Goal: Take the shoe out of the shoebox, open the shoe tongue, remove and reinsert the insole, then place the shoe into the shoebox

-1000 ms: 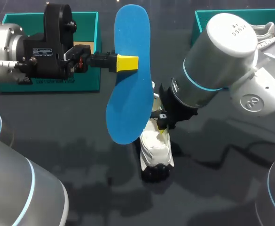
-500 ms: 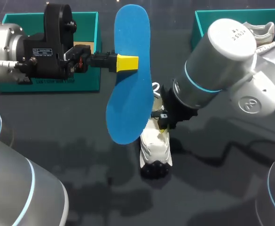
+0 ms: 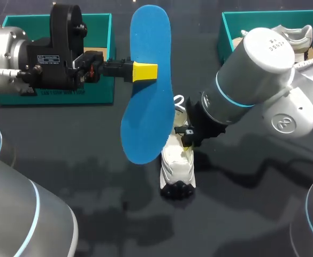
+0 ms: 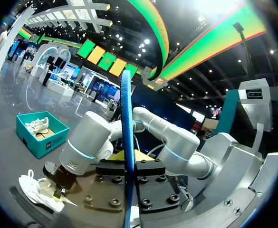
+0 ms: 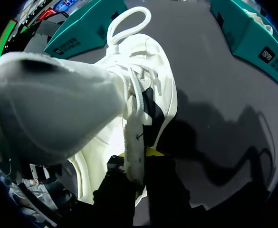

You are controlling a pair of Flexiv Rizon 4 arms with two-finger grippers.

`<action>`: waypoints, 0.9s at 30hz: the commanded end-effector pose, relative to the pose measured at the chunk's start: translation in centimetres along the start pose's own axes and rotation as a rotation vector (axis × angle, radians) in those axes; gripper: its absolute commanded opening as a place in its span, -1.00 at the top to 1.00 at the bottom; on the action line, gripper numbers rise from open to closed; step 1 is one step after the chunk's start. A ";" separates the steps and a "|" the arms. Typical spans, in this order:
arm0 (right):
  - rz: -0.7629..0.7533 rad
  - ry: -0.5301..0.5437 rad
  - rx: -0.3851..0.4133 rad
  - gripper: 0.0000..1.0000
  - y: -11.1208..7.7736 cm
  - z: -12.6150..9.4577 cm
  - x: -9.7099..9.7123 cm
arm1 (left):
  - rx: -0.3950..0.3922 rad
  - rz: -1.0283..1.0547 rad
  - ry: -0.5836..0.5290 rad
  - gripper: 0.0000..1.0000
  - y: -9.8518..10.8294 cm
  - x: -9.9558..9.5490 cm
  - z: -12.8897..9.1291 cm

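Head view: I'm pinching the insole [image 3: 145,123] above the shoe [image 3: 177,163] with my left gripper [image 3: 145,70], right gripper [image 3: 187,140] clamping the shoe for reinsertion

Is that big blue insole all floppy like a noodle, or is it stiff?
Probably fairly stiff: the blue insole stands straight though the left end effector pinches it only around the middle. Likely light too, since it looks very thin edge-on in the left wrist view. It might bend some if pushed.
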State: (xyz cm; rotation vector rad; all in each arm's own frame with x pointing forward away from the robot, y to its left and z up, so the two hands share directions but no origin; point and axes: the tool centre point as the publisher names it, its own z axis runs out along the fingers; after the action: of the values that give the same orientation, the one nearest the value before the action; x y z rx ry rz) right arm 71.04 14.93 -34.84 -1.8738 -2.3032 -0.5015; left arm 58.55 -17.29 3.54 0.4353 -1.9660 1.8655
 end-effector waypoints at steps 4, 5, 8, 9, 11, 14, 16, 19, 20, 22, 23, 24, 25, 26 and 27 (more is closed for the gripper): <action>0.007 0.028 0.013 1.00 0.1 1.1 -0.8 | 0.001 0.000 0.000 1.00 0.1 0.0 0.1; 0.008 0.031 0.016 1.00 0.0 1.2 -0.9 | 0.001 0.000 0.000 1.00 0.1 0.0 0.1; 0.013 0.032 0.025 1.00 0.0 1.5 -1.0 | 0.001 0.000 0.000 1.00 0.1 0.0 0.1; 0.015 0.033 0.028 1.00 0.0 1.6 -1.1 | 0.001 0.000 0.000 1.00 0.1 0.0 0.1; 0.021 0.035 0.031 1.00 -0.1 1.8 -1.2 | 0.001 0.000 0.000 1.00 0.1 0.0 0.1; 0.025 0.047 0.035 1.00 -0.3 2.1 -1.3 | 0.001 0.000 0.000 1.00 0.1 0.0 0.1; 0.022 0.051 0.037 1.00 -0.4 2.3 -1.3 | 0.001 0.000 0.000 1.00 0.1 0.0 0.1; 0.018 0.055 0.040 1.00 -0.4 2.6 -1.4 | 0.001 0.000 0.000 1.00 0.1 0.0 0.1; 0.016 0.057 0.041 1.00 -0.5 2.6 -1.4 | 0.001 0.000 0.000 1.00 0.1 0.0 0.1; 0.013 0.063 0.043 1.00 -0.5 2.7 -1.5 | 0.001 0.000 0.000 1.00 0.1 0.0 0.1; 0.013 0.065 0.044 1.00 -0.6 2.8 -1.5 | 0.001 0.000 0.000 1.00 0.1 0.0 0.1; 0.013 0.067 0.044 1.00 -0.6 2.9 -1.5 | 0.001 0.000 0.000 1.00 0.1 0.0 0.1; 0.013 0.070 0.044 1.00 -0.7 2.9 -1.5 | 0.001 0.000 0.000 1.00 0.1 0.0 0.1; 0.014 0.073 0.044 1.00 -0.8 3.0 -1.5 | 0.001 0.000 0.000 1.00 0.1 0.0 0.1; 0.015 0.075 0.044 1.00 -0.8 3.0 -1.5 | 0.001 0.000 0.000 1.00 0.1 0.0 0.1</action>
State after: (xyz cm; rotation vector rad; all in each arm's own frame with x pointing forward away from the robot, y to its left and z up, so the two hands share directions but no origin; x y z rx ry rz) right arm 70.99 14.43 -38.02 -1.8230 -2.2378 -0.4965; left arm 58.55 -17.29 3.54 0.4353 -1.9660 1.8655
